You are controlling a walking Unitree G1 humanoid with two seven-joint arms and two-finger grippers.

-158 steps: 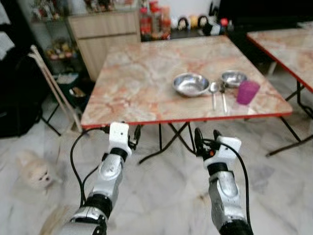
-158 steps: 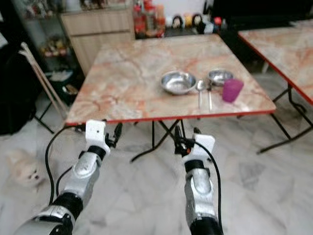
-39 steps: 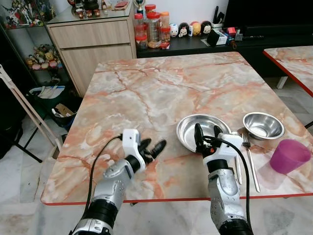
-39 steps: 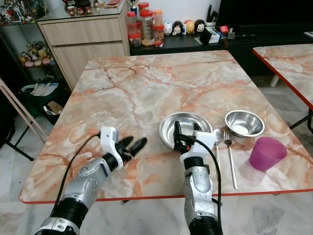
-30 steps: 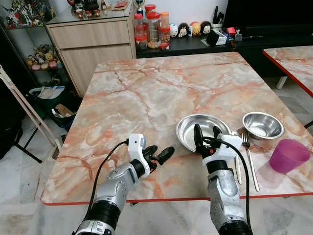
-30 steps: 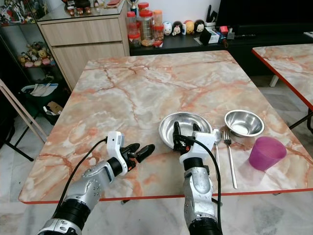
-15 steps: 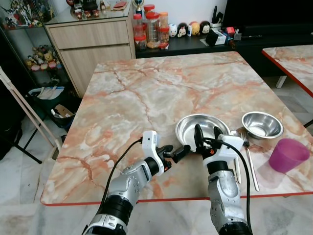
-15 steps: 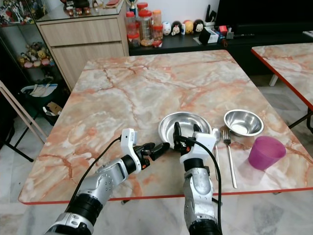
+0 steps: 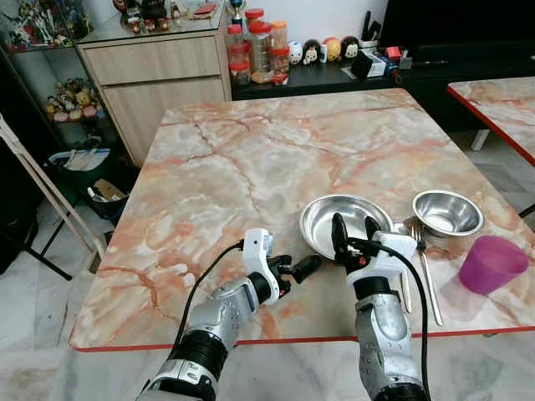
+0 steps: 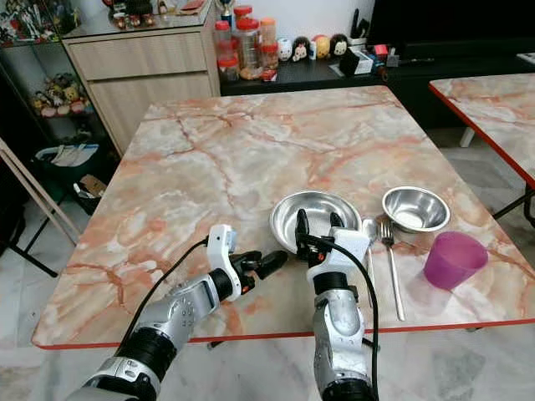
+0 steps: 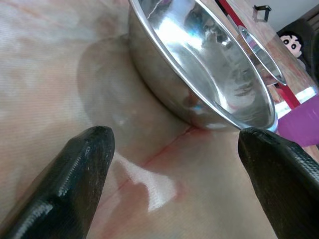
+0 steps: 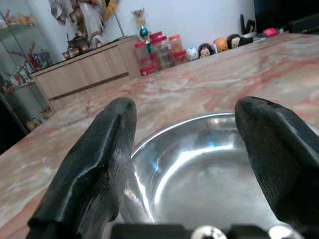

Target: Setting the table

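Marble table (image 9: 251,167), pink-veined, red edge.

Large steel bowl (image 9: 344,224) near front right of the tabletop, upright. Small steel bowl (image 9: 448,212) beyond it to the right, apart from it. Spoon (image 10: 369,238) and fork (image 10: 389,251) lying side by side between the two bowls, handles toward the front edge. Purple cup (image 9: 491,263) upright at far right, just outside the fork.

Left gripper (image 9: 294,269) low over the tabletop, pointing right toward the large bowl. Fingers spread wide, nothing between them. Tips just short of the bowl's near-left wall, not touching. From left wrist view: bowl's outer wall (image 11: 169,79) straight ahead of the two fingertips (image 11: 75,174), bare marble in the gap; small bowl and purple cup past the far rim.

Right gripper (image 9: 352,237) at the near rim of the large bowl, fingers pointing away from the robot, spread wide, holding nothing. Tips over the bowl's near edge. From right wrist view: bowl's hollow (image 12: 199,174) between and just ahead of both fingers (image 12: 94,164). Contact with the rim: cannot tell.

Behind the table: wooden cabinet (image 9: 159,75), jars (image 9: 255,46) and small figurines (image 9: 322,50) on a dark low shelf. Second marble table (image 9: 501,100) off to the right.
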